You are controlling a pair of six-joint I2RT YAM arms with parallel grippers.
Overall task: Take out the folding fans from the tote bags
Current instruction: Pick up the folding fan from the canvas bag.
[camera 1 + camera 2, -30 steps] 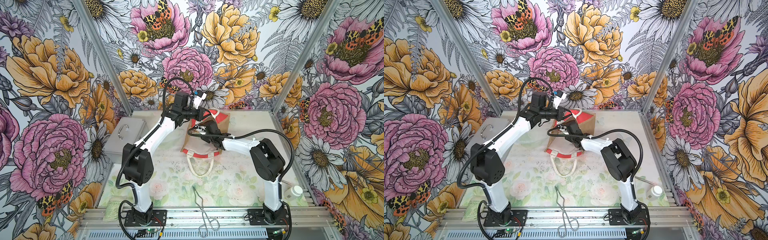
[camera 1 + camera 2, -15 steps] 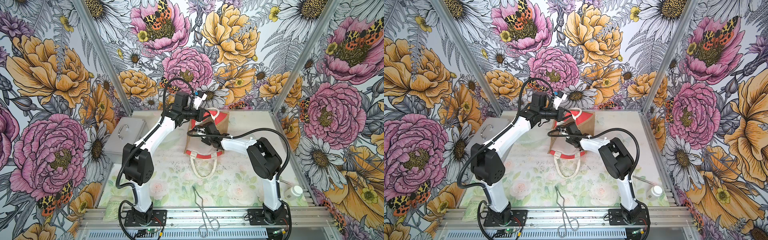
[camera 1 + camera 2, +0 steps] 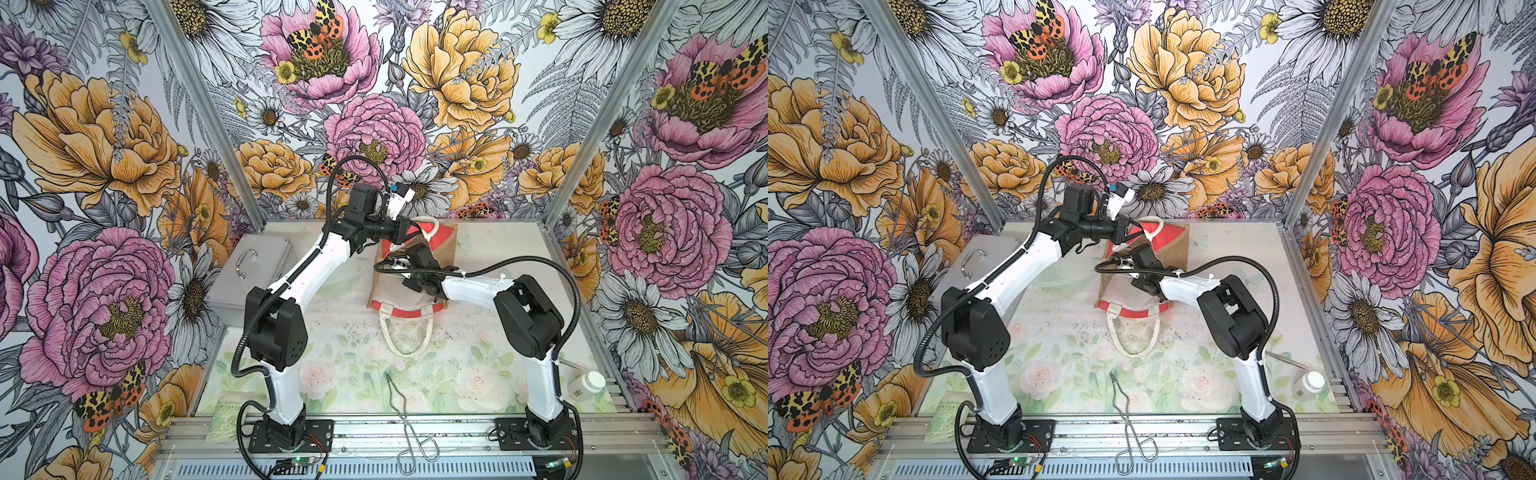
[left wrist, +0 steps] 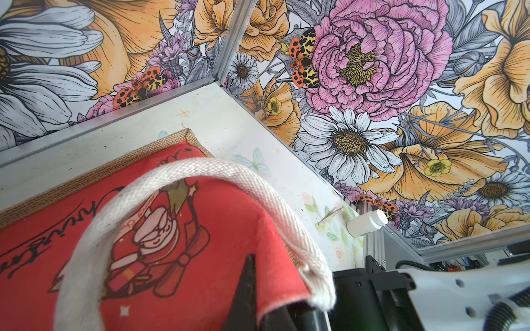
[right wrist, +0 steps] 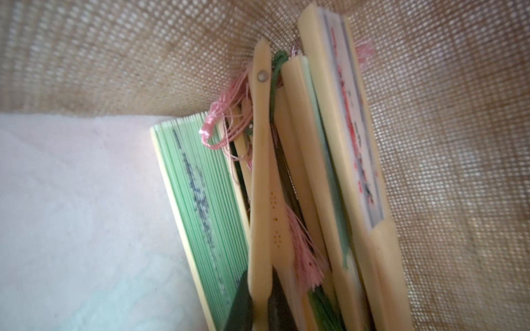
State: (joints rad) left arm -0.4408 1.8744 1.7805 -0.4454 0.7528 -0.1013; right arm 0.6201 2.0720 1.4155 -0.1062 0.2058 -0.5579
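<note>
Slim closed folding fans (image 5: 318, 172), smooth pale wooden slats, pleated green paper, silky pink tassels, lie bundled lengthwise inside the coarse-woven jute tote bag (image 3: 446, 245) at the far middle of the table (image 3: 498, 239). The right gripper (image 5: 258, 306) pinches one fan, riveted end pointing deeper in; the left gripper (image 3: 408, 235) clamps the bag's red panel

The right gripper (image 5: 258, 308), its jaws half open inside the bag (image 3: 445, 244) a second ago, has now clamped them on a pale fan (image 5: 259, 172).
</note>
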